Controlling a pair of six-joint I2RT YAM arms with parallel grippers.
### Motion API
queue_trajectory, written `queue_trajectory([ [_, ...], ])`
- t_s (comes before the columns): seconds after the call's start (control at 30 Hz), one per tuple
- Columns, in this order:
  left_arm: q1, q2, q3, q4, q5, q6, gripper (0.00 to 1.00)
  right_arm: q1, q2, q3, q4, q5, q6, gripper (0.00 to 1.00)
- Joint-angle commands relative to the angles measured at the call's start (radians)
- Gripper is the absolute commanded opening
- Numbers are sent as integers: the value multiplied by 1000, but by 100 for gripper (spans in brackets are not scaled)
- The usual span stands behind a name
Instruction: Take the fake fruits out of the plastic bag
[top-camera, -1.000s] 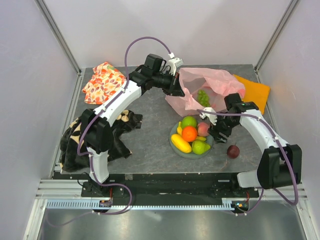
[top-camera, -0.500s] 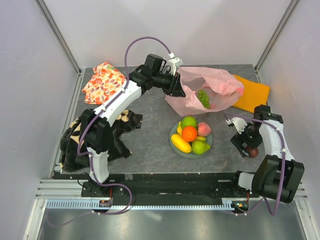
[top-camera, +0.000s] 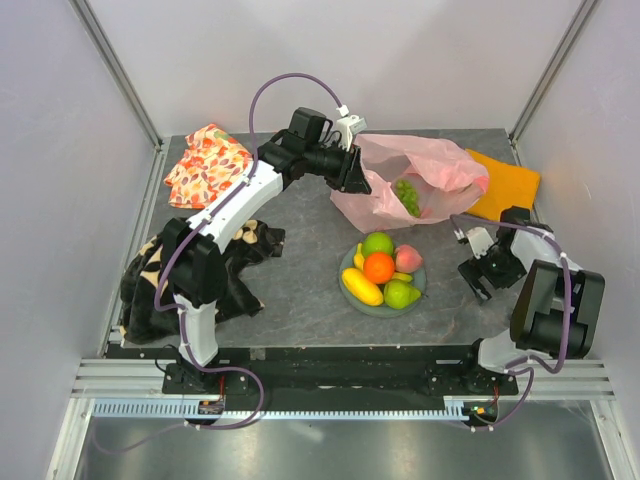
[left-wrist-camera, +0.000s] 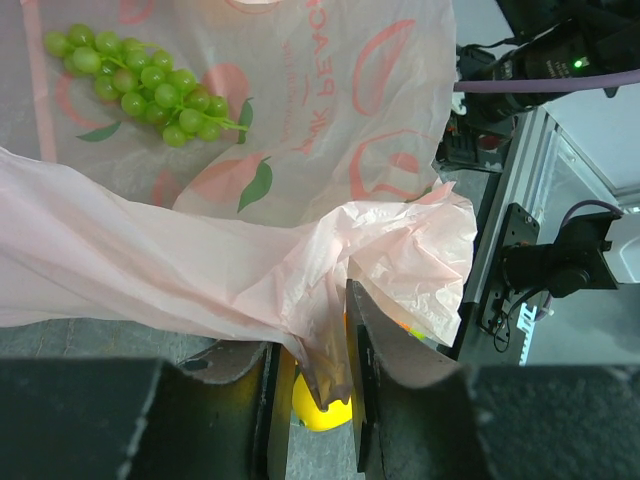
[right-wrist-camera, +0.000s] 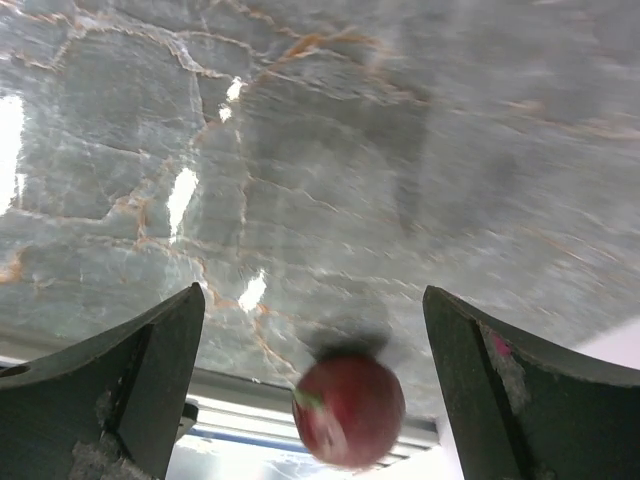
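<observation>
Between the left jaws there's a fold of the pink plastic bag (left-wrist-camera: 200, 260) pinched tight, that edge raised off the worktop (top-camera: 300, 280). Just beyond them, inside the bag, the green grapes (left-wrist-camera: 140, 85) lie on its lower wall. Right jaws are spread wide, gripping nothing, and the dark plum (right-wrist-camera: 350, 408) shows up blurry in the gap between them, down by the worktop's edge. Off to the left of the right jaws, the plate (top-camera: 375, 311) carries the banana (top-camera: 362, 287), orange (top-camera: 378, 267), apple (top-camera: 378, 243), pear (top-camera: 401, 294) and peach (top-camera: 407, 259), piled touching each other.
</observation>
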Motion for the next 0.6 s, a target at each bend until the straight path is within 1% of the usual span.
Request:
queue_trajectory([
  [0.0,4,-55,27,13,-5,15,32,-6,-77,127,-72,0,22,98],
  [0.07,4,-55,30,13,6,15,32,-13,-101,166,-175,32,-7,98],
  [0.1,6,-53,30,13,9,12,32,-15,-138,163,-200,53,-70,98],
  [0.17,7,-47,32,16,14,9,33,-25,-178,137,-244,102,-127,98],
  [0.2,7,-47,32,16,20,5,33,-35,-206,109,-257,145,-185,98],
  [0.3,10,-37,38,22,38,-9,33,-88,-221,65,-264,184,-247,98],
  [0.4,12,-29,52,25,53,-25,33,-102,-206,29,-254,190,-264,98],
  [0.57,22,-34,53,27,58,-26,32,-111,-171,-15,-254,190,-227,98],
])
